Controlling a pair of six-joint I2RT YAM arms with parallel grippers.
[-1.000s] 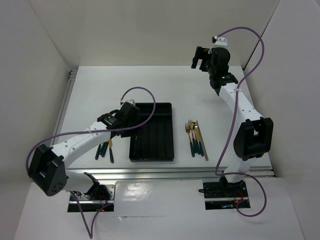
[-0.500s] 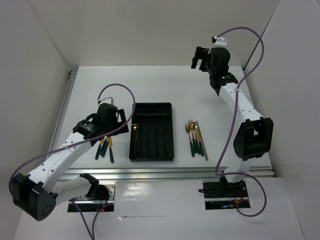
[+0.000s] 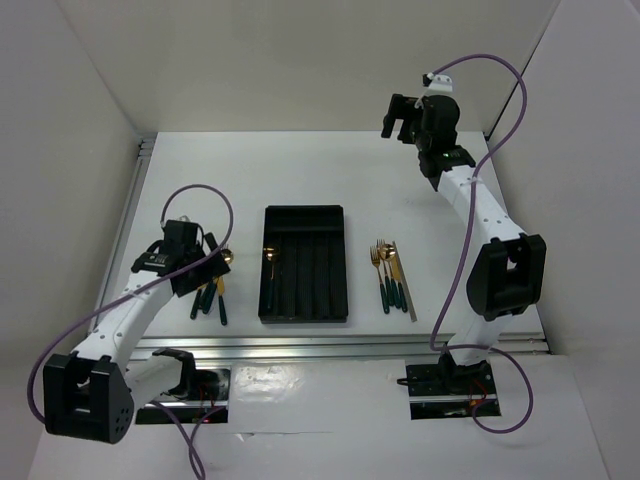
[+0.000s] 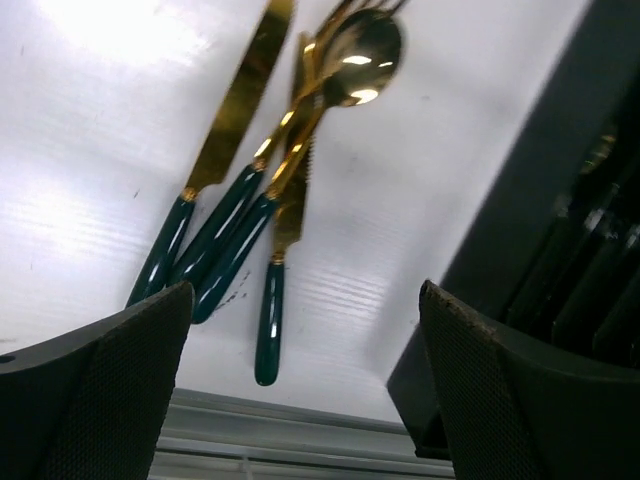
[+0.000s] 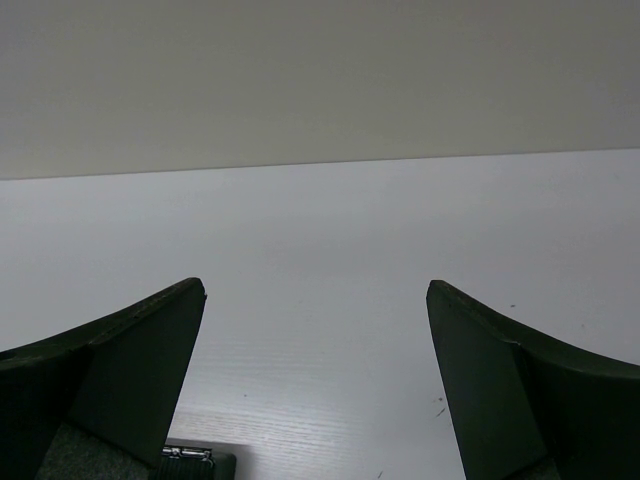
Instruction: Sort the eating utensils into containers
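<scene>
The black divided tray [image 3: 335, 290] lies mid-table, with one gold-headed utensil [image 3: 270, 262] in its leftmost compartment. A pile of green-handled utensils [image 3: 211, 298] lies left of the tray. In the left wrist view it shows a gold knife [image 4: 238, 95], a spoon [image 4: 362, 42] and more, with the tray's wall [image 4: 545, 200] at the right. My left gripper [image 3: 195, 272] hangs open and empty just above this pile [image 4: 305, 290]. A second utensil group [image 3: 388, 272] and a thin silver piece [image 3: 410, 295] lie right of the tray. My right gripper [image 3: 398, 118] is open, empty, raised at the back.
The right wrist view shows the white table, the back wall and, at the bottom left, a corner of a black object between my open right gripper [image 5: 312, 290]. White walls enclose the table on the left, back and right. An aluminium rail [image 3: 350, 345] runs along the near edge.
My left arm has swung left from over the tray to above the left pile. A gold-headed utensil now shows in the tray's left compartment. The right arm has not moved.
</scene>
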